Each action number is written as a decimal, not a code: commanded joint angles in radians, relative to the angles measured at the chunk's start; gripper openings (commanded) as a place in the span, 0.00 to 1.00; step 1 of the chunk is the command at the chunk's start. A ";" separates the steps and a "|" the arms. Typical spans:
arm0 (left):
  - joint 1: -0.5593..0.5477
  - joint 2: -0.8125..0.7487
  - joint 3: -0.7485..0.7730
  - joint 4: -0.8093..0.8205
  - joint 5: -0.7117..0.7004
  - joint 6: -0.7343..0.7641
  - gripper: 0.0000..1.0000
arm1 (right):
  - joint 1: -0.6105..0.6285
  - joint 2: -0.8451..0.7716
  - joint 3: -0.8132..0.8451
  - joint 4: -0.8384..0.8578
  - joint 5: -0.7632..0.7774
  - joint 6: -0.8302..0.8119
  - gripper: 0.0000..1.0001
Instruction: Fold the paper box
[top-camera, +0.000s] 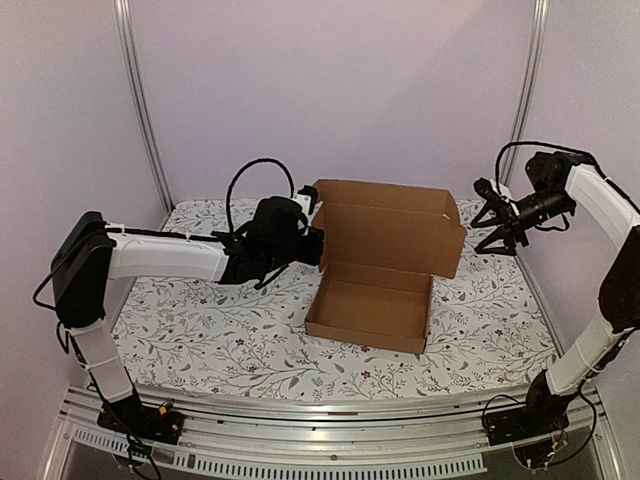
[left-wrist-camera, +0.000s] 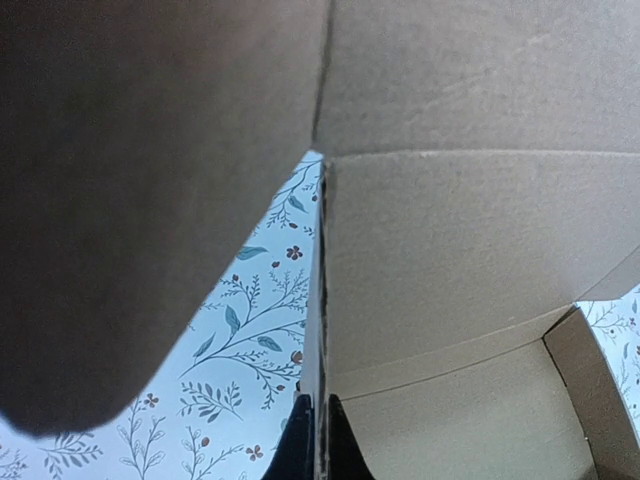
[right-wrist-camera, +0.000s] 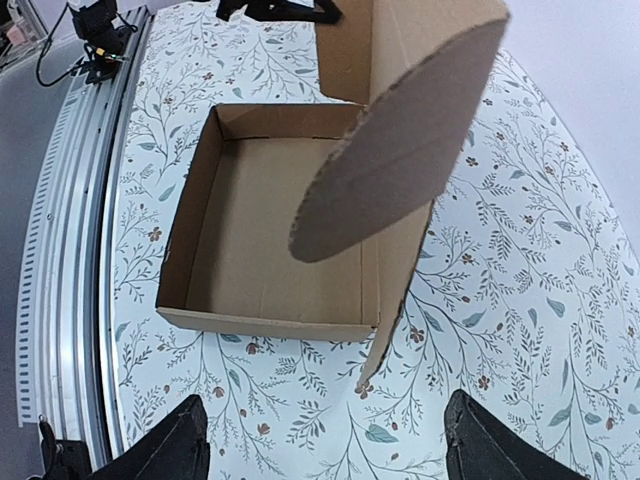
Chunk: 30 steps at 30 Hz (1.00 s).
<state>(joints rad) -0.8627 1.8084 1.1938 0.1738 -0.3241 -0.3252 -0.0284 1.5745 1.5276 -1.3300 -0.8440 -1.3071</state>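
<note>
The left pincer (left-wrist-camera: 317, 441) is clamped narrow on the paper box (top-camera: 372, 300). Its two dark fingertips straddle the thin cardboard at the box's 9 o'clock side, where the tray wall meets the raised lid (top-camera: 390, 235). That hold appears to serve two ends: it pins the light box against sliding on the bench (top-camera: 200, 330), and it props the lid upright so the other arm can work on it. The right pincer (top-camera: 488, 220) hangs off the box's 3 o'clock end, apart from the cardboard. Its jaws are wide with nothing between them and face the rounded ear flap (right-wrist-camera: 400, 140) that juts from that end of the lid. It looks staged to tuck this flap inward, which I judge to be the step in hand. The box sits around the middle of the bench, on its flowered cloth (top-camera: 180, 300), between the two arms. Its tray (top-camera: 365, 325) is already formed, with four low walls and the mouth facing up. In the top view the box's long axis runs roughly from 9 to 3 o'clock, with the 3 o'clock end swung slightly nearer the arm bases. The lid stands along the 12 o'clock edge with its inner face turned toward 6 o'clock. It is not yet lowered, so the closing fold would come down toward 6 o'clock across the short axis.
</note>
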 joint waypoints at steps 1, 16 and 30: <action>-0.015 -0.011 -0.014 -0.054 0.016 0.007 0.00 | -0.017 0.054 0.012 -0.036 -0.001 0.029 0.79; -0.015 0.014 0.026 -0.084 0.014 -0.002 0.00 | -0.057 0.129 0.074 -0.021 -0.041 0.050 0.74; -0.056 0.076 0.090 -0.119 -0.047 -0.054 0.00 | -0.153 0.282 0.198 0.118 -0.025 0.147 0.72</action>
<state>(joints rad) -0.8989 1.8412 1.2728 0.0925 -0.3683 -0.3683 -0.1802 1.8252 1.7748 -1.3266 -0.9138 -1.3201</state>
